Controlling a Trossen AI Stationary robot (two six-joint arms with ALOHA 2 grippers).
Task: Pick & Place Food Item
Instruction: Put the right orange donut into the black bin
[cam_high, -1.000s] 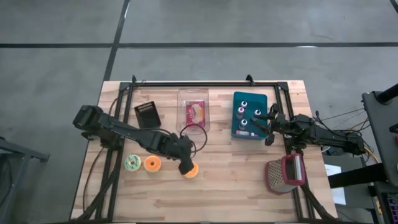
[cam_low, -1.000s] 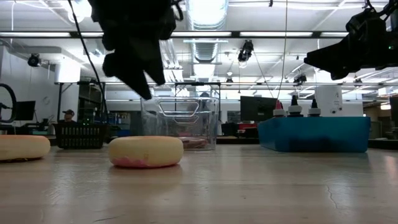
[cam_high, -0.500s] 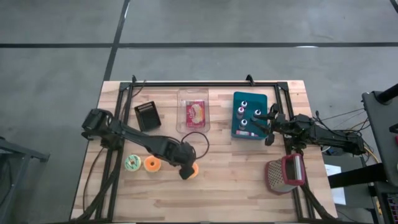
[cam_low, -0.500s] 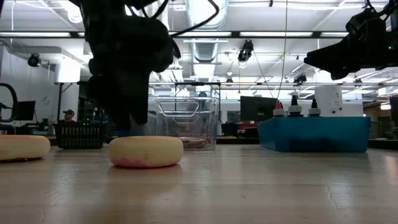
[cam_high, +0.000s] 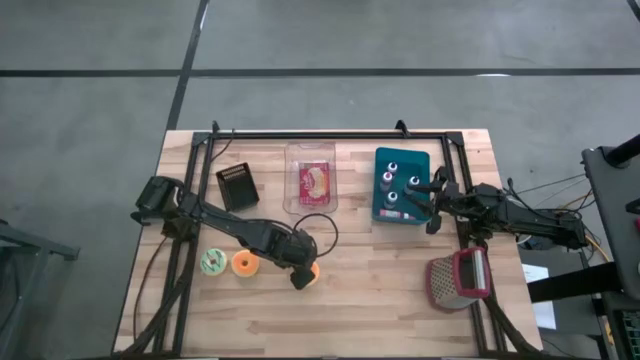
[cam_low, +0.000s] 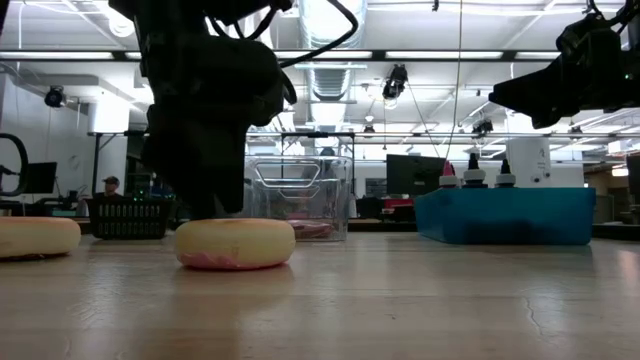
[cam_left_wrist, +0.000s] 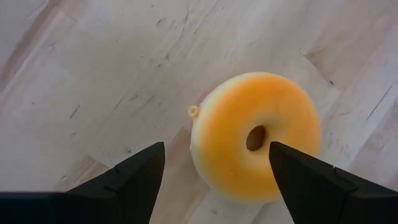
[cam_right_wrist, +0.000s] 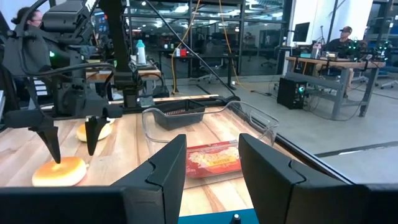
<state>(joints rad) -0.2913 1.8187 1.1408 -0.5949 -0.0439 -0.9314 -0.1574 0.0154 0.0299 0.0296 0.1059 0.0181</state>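
Nearby, left hand (cam_left_wrist: 214, 168) wide over orange donut (cam_left_wrist: 255, 137); two donuts (cam_high: 230, 263) beside; right hand (cam_right_wrist: 211, 163) parted, empty.

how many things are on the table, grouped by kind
donuts: 3 (orange, orange, green)
clear container with a food packet: 1
black basket: 1
teal bottle tray: 1
red grater: 1
total: 7

The table (cam_high: 400, 290) is seen whole from straight above; low, the donut (cam_low: 235, 243) is viewed level and close, shared with both wrist views.
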